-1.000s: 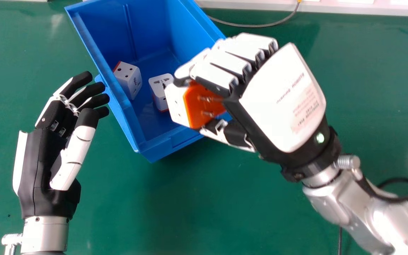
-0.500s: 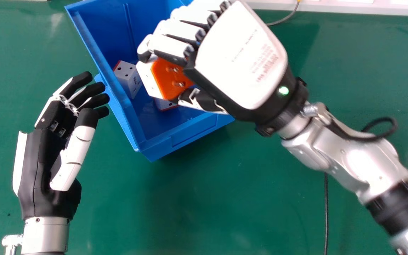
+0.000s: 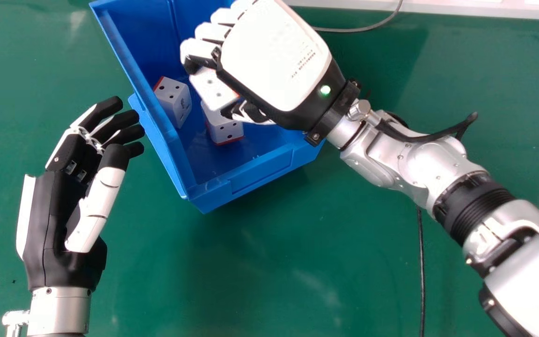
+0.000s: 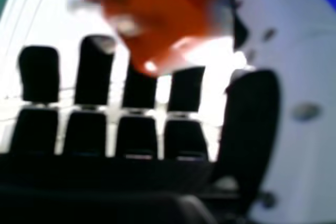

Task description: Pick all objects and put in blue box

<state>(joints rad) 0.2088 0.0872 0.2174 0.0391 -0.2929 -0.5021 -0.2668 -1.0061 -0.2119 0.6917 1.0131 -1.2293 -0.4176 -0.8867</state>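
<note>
OK so the right hand is over the blue box, palm down, fingers curled round a white-and-orange adapter with the thumb on its other side. That adapter sits at a tilt within the box's outline, its flat white face dotted with small round holes. The right hand view gets the orange side, chunky with bevelled corners and shiny metal bits, up against the dark finger pads.

Two more adapters are already in the box. The left-side adapter is a boxy white block with a red edge, round holes on one face and slots on another. The other adapter sits just beside it, also white and blocky, with a thin red band along its lower edge. All smooth hard plastic, by the look of it.

The box itself is smooth plastic with straight walls and a raised lip, standing at an angle on the slightly glossy green tabletop. Left hand is out beside the box, fingers loosely extended, matte black tips against glossy white shells. The right arm is rounded silver metal with a ribbed black collar.
</note>
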